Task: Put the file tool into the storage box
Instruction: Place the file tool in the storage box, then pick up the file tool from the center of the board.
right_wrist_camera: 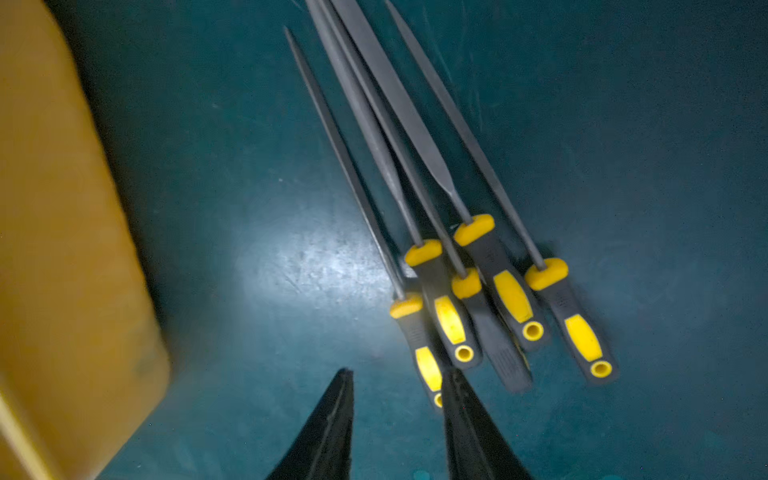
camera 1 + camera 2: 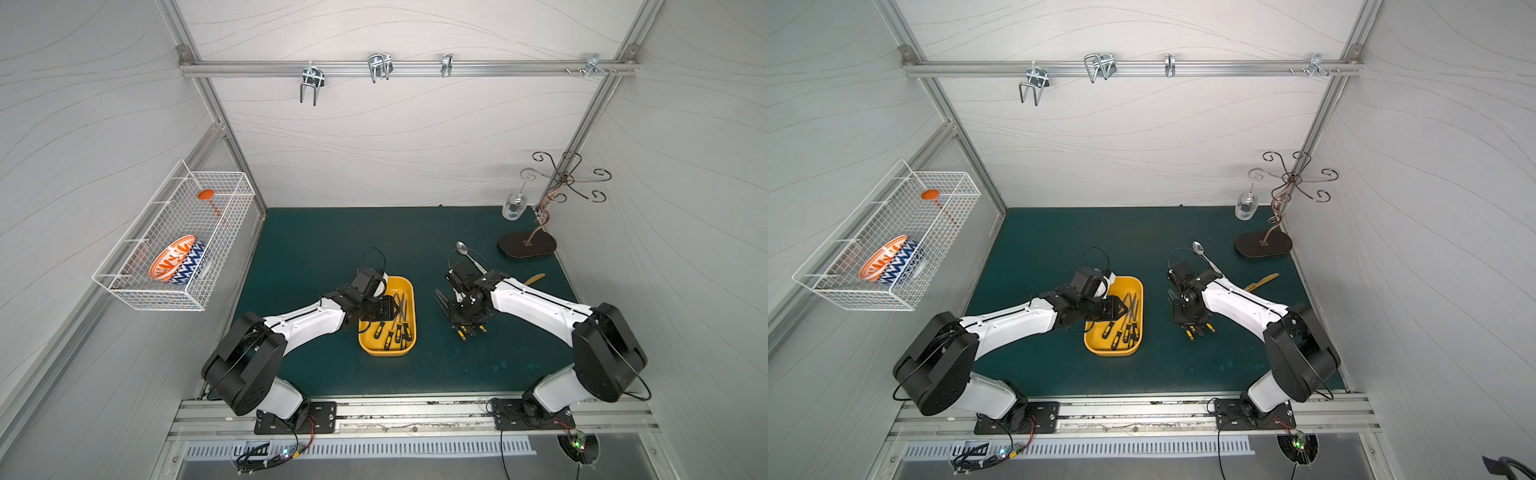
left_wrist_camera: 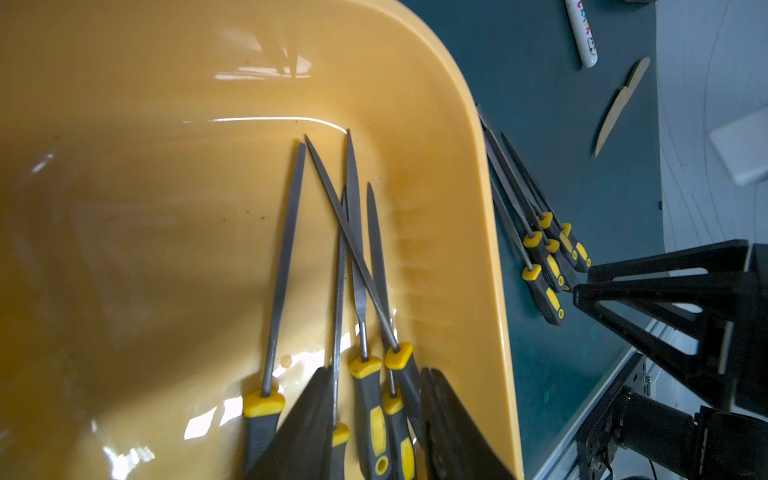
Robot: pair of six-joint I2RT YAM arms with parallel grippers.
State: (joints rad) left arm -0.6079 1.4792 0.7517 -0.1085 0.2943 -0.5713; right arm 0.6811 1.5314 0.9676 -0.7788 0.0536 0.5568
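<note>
The storage box (image 2: 402,286) (image 2: 1130,284) is a shallow yellow tray on the green mat, and several file tools (image 3: 357,270) with black-and-yellow handles lie in it. My left gripper (image 3: 376,372) hovers low over their handles. Its fingers (image 3: 316,415) stand apart on either side of them and clamp none, so it is open. More file tools (image 1: 457,270) (image 2: 469,330) lie in a loose bundle on the mat to the right of the box. My right gripper (image 1: 398,372) is open just above the mat beside their handle ends, with nothing between its fingers.
A metal spoon (image 2: 463,249) and a wooden knife (image 2: 534,278) lie behind the right arm. A wire stand (image 2: 528,245) and a glass jar (image 2: 514,205) stand at the back right. A white wire basket (image 2: 174,249) holding a bowl hangs on the left wall.
</note>
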